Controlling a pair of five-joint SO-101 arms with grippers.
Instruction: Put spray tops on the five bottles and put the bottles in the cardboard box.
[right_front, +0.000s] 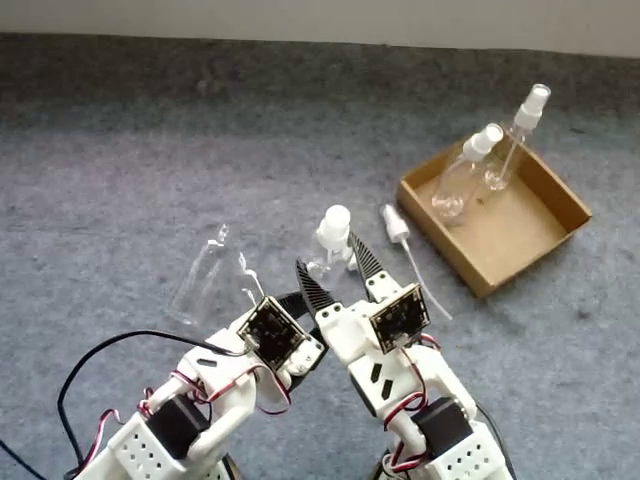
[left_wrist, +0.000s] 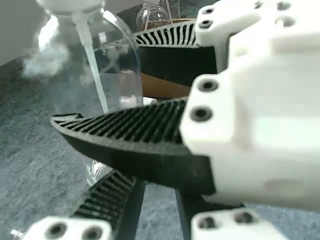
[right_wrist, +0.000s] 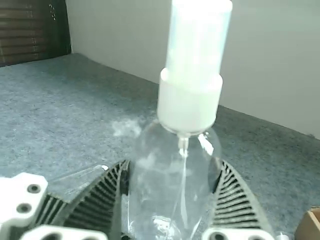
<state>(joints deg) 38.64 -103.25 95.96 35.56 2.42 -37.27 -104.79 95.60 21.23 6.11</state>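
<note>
In the high view the two arms sit closest, side by side at the lower edge. The right gripper (right_front: 326, 252) has its two ribbed black fingers closed against the sides of the upright bottle (right_front: 322, 266), which is held above the grey felt surface (right_front: 120, 150) and carries a white spray top (right_front: 335, 226). The left gripper (right_front: 295, 305) lies just beside it; whether it is released or clenched cannot be told. Five bottles can be counted. Besides the upright one, two bare bottles lie on their sides near the left arm with no tops. The other two are in the cardboard box (right_front: 515, 238) off to the right arm's side. The first boxed bottle (right_front: 455, 188) lies inside, and the second boxed bottle (right_front: 506, 165) leans over the far rim; both are capped. Spray tops also number five: three fitted, one loose and mostly hidden behind the upright bottle, and one loose spray top (right_front: 397, 226) lying between the upright bottle and the box, its thin tube trailing toward the arms. A black cable (right_front: 100, 352) curls by the left arm.

In the left wrist view the right gripper's white body and ribbed fingers stand closest, one finger on each side of the clear upright bottle (left_wrist: 117, 70), whose dip tube runs down inside. A brown strip of the box (left_wrist: 160, 86) shows behind.

In the right wrist view the ribbed fingers (right_wrist: 235, 200) press on both flanks of the upright bottle (right_wrist: 175, 210), its spray top (right_wrist: 192, 65) rising above. One box corner (right_wrist: 311, 225) shows at the edge.
</note>
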